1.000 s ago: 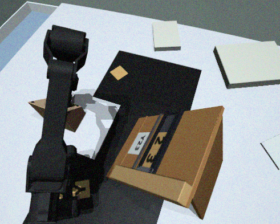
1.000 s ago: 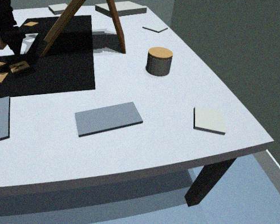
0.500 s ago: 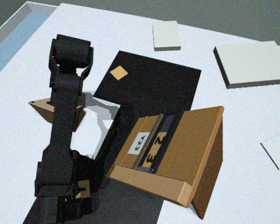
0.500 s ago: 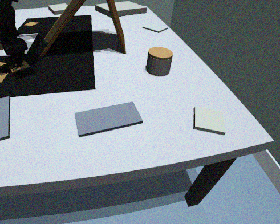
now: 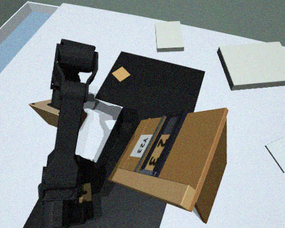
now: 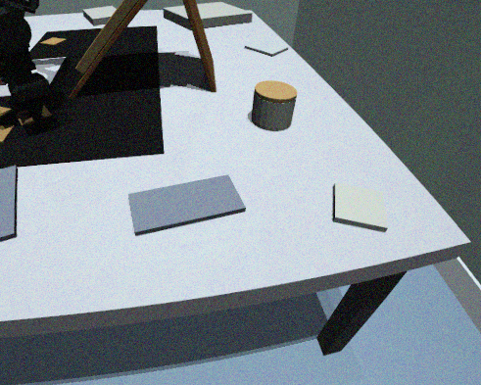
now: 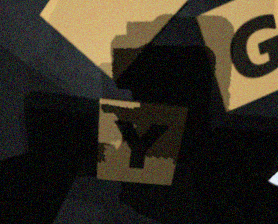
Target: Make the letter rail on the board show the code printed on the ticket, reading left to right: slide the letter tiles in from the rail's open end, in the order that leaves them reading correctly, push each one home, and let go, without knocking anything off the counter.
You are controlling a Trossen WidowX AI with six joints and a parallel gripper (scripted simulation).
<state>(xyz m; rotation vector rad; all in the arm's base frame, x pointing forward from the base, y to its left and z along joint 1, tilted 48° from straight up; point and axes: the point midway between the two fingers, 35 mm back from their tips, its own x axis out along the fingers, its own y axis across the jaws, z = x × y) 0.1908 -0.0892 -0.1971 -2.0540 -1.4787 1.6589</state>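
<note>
Black jointed gripper (image 5: 77,213) (image 6: 34,116): fingers apart, nothing clamped, low about the square wooden Y tile (image 5: 85,192) (image 7: 137,142), apparently to grasp it | Y tile: black mat (image 5: 161,80) (image 6: 140,140), inward from the worktop's near edge | brown wooden board (image 5: 190,147): 2, 3 railed, leaving Y to lead ticket's (image 5: 141,145) Y23
</note>
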